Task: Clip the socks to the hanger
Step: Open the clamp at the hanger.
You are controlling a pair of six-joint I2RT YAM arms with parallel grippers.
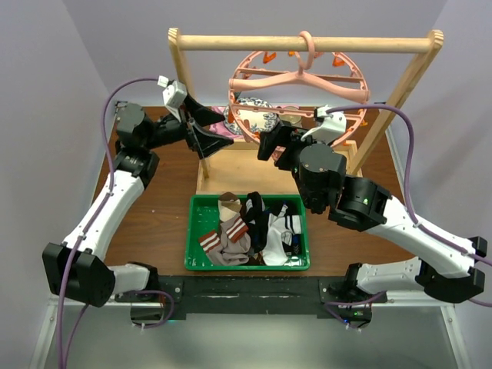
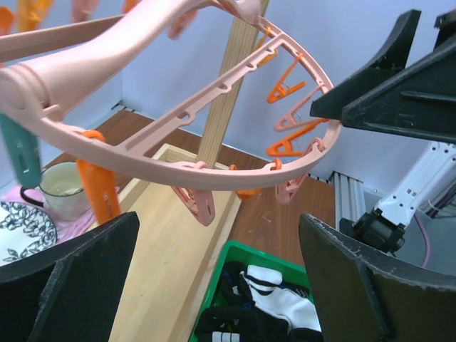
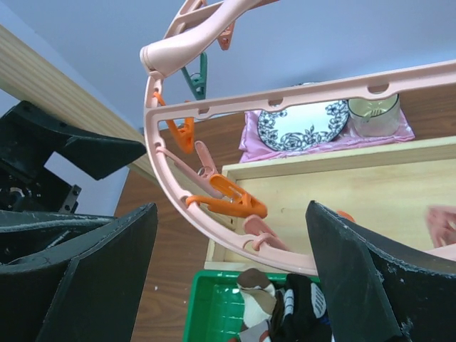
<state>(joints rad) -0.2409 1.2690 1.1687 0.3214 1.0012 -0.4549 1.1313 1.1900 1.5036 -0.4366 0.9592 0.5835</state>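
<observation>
- Top view: we count one round pink plastic hanger [image 1: 300, 78] hooked on one light wooden rack [image 1: 231, 44], and at least four fabric socks [image 1: 231, 234] heaped in one green plastic bin [image 1: 246, 266].
- Left wrist: our left gripper [image 2: 219, 221] gapes wide, empty.
- Right wrist: our right gripper [image 3: 231, 210] gapes too, grasping nothing; near it, on the hanger's rim, one green clip [image 3: 199, 75].

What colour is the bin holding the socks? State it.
Green; the bin shows best in top external view.

Pale lilac walls [image 1: 92, 46], dark brown wooden tabletop [image 1: 165, 231], light wooden rack [image 1: 231, 43] standing at its back
</observation>
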